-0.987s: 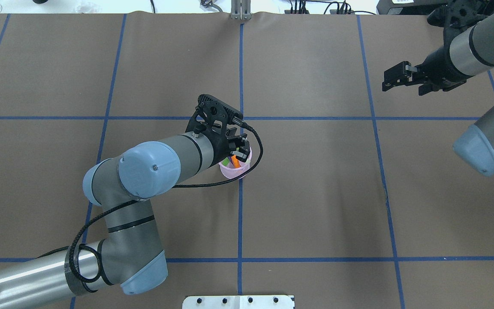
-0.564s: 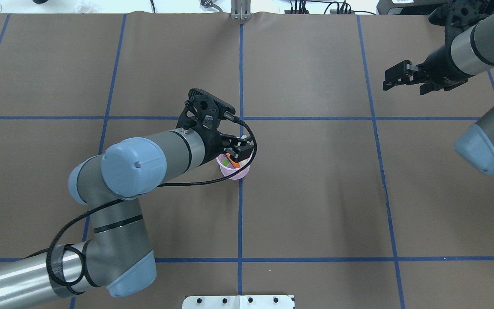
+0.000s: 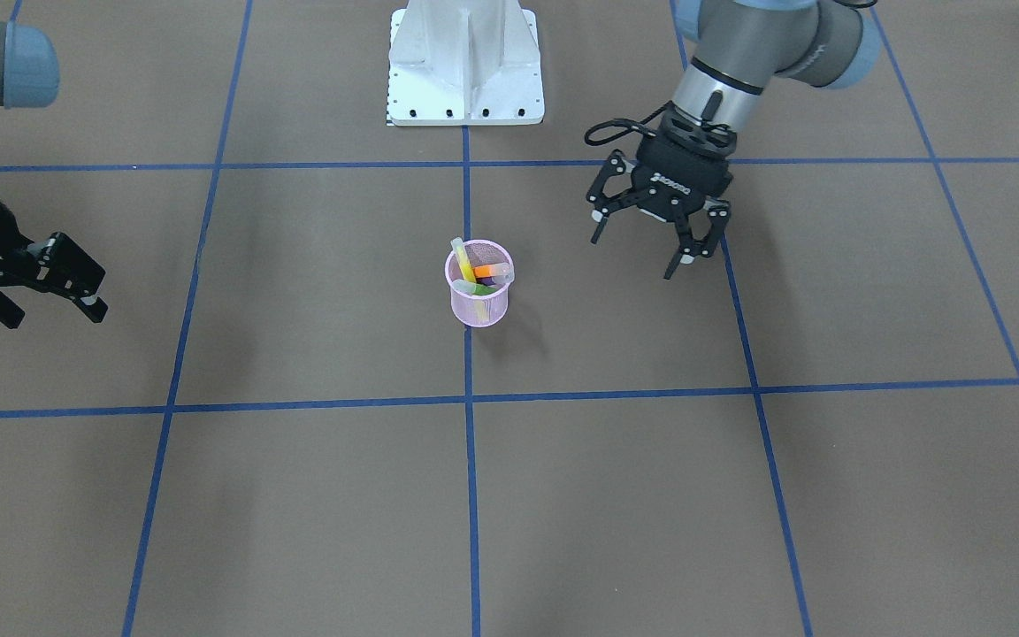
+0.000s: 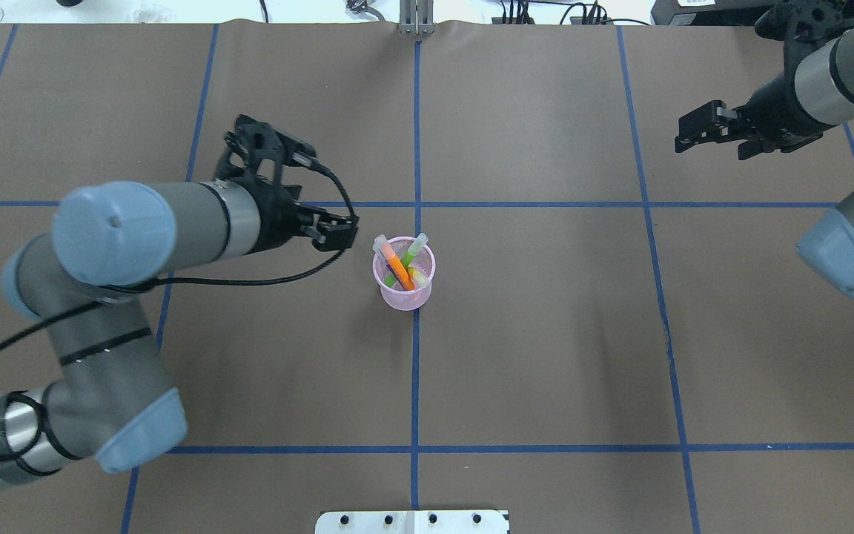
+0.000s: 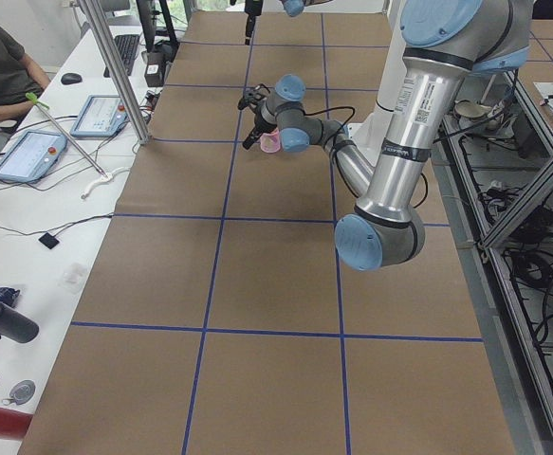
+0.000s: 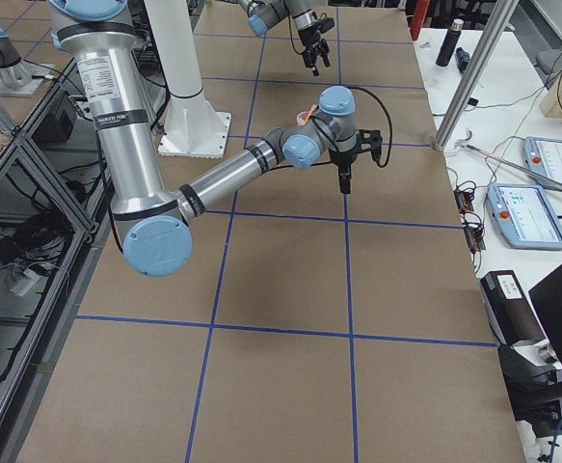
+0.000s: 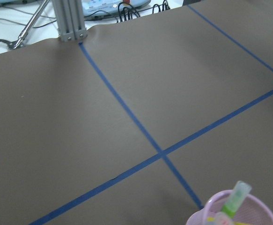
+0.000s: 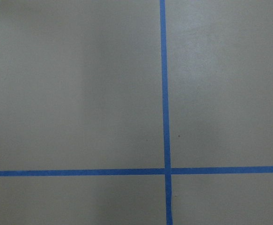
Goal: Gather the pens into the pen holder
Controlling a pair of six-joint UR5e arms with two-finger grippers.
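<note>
Pens [image 4: 399, 268], four short thick marker-like sticks in purple, orange, green and yellow with translucent whitish caps, leaned together inside the small light-pink mesh pen holder [image 4: 403, 297], which stood upright on a blue tape line [image 4: 415, 371] of the brown paper-covered table [image 4: 545, 334]. To its left, clear of the rim, the left gripper [image 3: 642, 254] hung with jaws spread wide, holding nothing. Farther off, well apart, the right gripper [image 3: 51, 308] hovered, likewise parted and empty.
</note>
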